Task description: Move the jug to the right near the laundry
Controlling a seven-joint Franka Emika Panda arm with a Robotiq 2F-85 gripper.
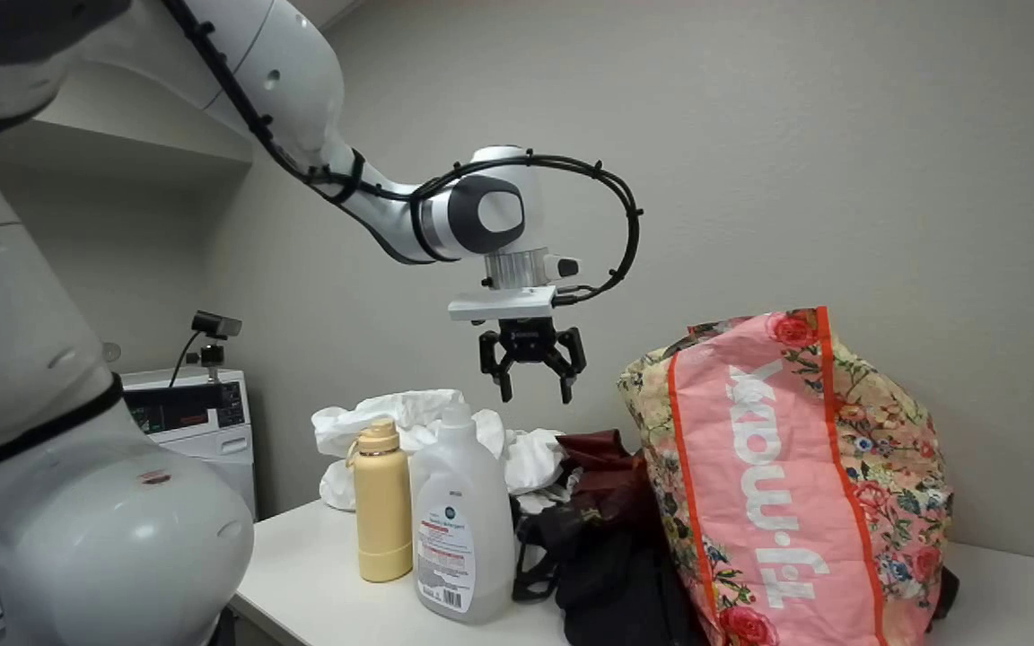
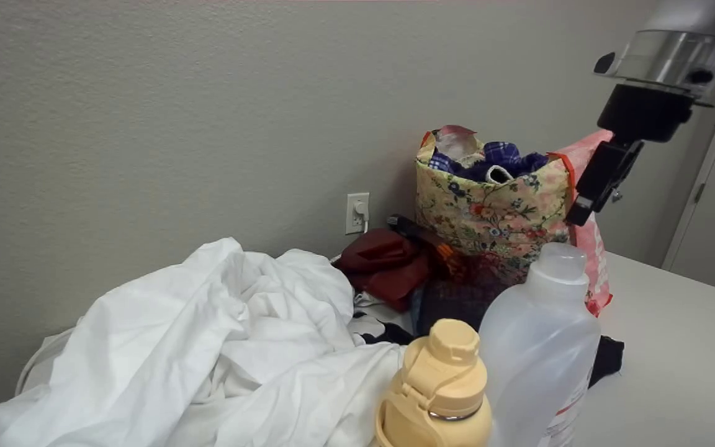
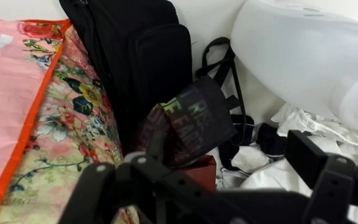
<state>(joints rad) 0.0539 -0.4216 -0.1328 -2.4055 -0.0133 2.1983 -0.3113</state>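
Note:
The jug (image 1: 459, 538), translucent white with a white cap and label, stands upright on the white table beside the tan bottle. It also shows in an exterior view (image 2: 537, 347) and in the wrist view (image 3: 297, 56), at the upper right. The laundry bag (image 1: 777, 484), pink and floral, stands to the jug's right; clothes show in its top in an exterior view (image 2: 494, 211). It fills the left of the wrist view (image 3: 51, 109). My gripper (image 1: 536, 390) is open and empty, pointing down. It is above the table, higher than the jug's cap, between jug and bag.
The tan bottle (image 1: 382, 502) stands close to the jug's left. White cloth (image 2: 227, 347) is heaped behind them near the wall. A black bag (image 3: 154, 46) and a dark red item (image 2: 382, 261) lie between jug and laundry. The table (image 1: 302, 574) has its front edge at lower left.

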